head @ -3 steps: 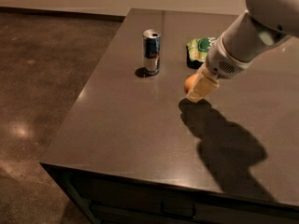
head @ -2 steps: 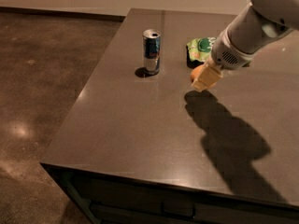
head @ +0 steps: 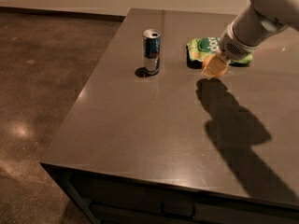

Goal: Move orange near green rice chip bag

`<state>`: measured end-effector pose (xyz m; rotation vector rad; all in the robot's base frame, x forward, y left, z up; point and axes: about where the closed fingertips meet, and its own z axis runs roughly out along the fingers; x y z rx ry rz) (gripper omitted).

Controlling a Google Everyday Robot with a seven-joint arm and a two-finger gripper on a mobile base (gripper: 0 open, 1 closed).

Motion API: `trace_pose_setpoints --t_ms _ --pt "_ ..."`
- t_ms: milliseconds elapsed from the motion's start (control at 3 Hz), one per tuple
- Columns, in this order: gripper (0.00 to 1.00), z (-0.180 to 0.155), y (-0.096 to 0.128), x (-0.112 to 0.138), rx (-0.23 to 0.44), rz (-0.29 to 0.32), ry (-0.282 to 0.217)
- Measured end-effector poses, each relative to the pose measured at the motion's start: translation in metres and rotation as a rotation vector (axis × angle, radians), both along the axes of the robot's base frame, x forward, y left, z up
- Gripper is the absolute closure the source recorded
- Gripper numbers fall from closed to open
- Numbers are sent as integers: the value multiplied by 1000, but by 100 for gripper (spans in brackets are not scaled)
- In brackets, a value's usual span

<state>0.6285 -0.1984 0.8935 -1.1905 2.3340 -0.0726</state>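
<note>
**A:** Camera view, the only one. Where's the gripper?

**B:** The gripper point(head: 214, 67) is over the far right part of the table point(head: 140, 125), at the end of the white arm point(head: 254, 27) that comes in from the top right. Its pale yellow fingers point(head: 218, 70) are pinched on the orange point(head: 208, 62). A fair amount of orange skin shows, at their left and lower right.

**A:** And the bag?

**B:** The green rice chip bag point(head: 203, 46) is just behind the gripper, toward the far edge. It lies flat with its long axis running left to right. The arm hides part of its right half.

**A:** What's the key relation?

**B:** The orange is at the bag's near edge, about mid-length, and overlaps it in the picture. I can't tell if they touch or if the orange hangs a little above. The shadow point(head: 233, 120) starts right under the gripper, so I judge it's low over the table.

**A:** The can?

**B:** The drink can point(head: 151, 52) stands upright, well to the left, clear of both.

**A:** Next move?

**B:** Probably straight down and let go, with hardly any sideways travel. The risk is that a round fruit may roll off from the bag.
</note>
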Motion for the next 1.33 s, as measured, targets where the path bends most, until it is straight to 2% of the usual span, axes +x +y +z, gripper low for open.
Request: trace_pose_setpoints --t_ms 333,667,1000,1333 --pt "100 -6 -19 18 -5 -41 -2" --pt "100 -14 -30 30 12 -59 17" --pt "84 -21 -36 39 39 -62 33" --pt "61 -24 -38 43 54 -69 27"
